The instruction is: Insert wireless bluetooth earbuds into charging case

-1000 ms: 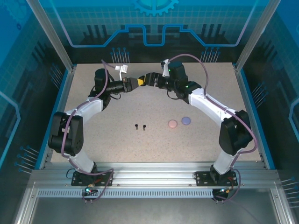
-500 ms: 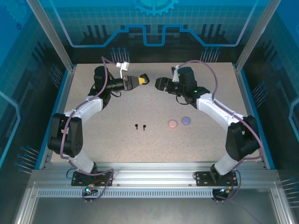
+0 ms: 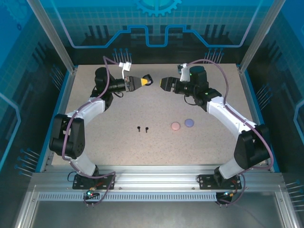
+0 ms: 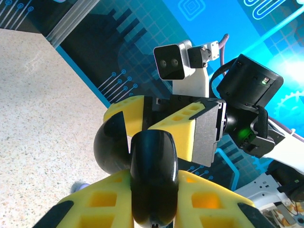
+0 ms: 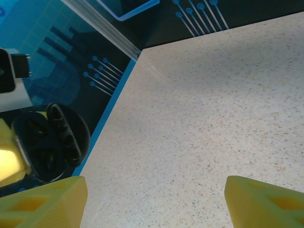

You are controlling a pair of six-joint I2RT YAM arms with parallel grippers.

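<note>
My left gripper is held up over the back of the table, shut on a black round charging case. The case's lid hangs open. In the right wrist view the open case shows its empty earbud wells. My right gripper faces it from a short gap away, open and empty, and its yellow fingers show just behind the case. Two black earbuds lie side by side on the table, well in front of both grippers.
A pale pink round case and a lilac round case lie closed on the table, right of the earbuds. The speckled table is walled by blue panels and aluminium posts at the back and sides.
The right gripper has drawn back to the right, away from the case it met a second ago. The left gripper, still holding the case, has lifted slightly.
</note>
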